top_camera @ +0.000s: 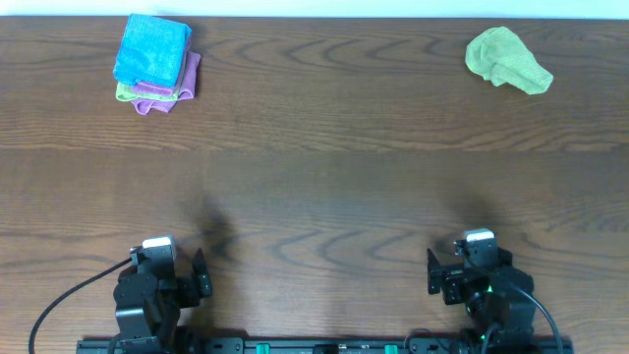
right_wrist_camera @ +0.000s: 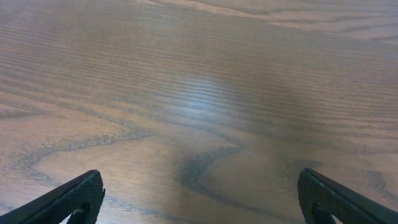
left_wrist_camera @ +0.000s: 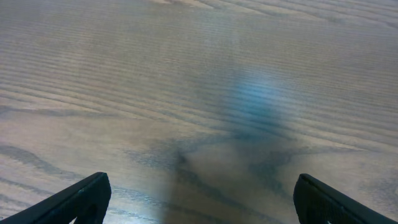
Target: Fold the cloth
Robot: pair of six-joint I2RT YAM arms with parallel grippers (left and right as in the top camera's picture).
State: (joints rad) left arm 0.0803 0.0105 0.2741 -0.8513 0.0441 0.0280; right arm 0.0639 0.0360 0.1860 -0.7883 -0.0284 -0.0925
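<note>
The lime-green cloth (top_camera: pixel 505 59) lies crumpled in a loose heap at the far right of the wooden table. My left gripper (top_camera: pixel 175 275) rests at the near left edge, far from the cloth, open and empty; its wrist view (left_wrist_camera: pixel 202 196) shows only bare wood between the fingers. My right gripper (top_camera: pixel 470 271) rests at the near right edge, well in front of the cloth, open and empty; its wrist view (right_wrist_camera: pixel 202 193) also shows only bare wood.
At the far left a folded bright blue cloth (top_camera: pixel 152 49) lies on top of a purple cloth (top_camera: pixel 182 88), with a green cloth edge (top_camera: pixel 126 93) showing beneath them. The table's far edge runs along the top of the overhead view.
</note>
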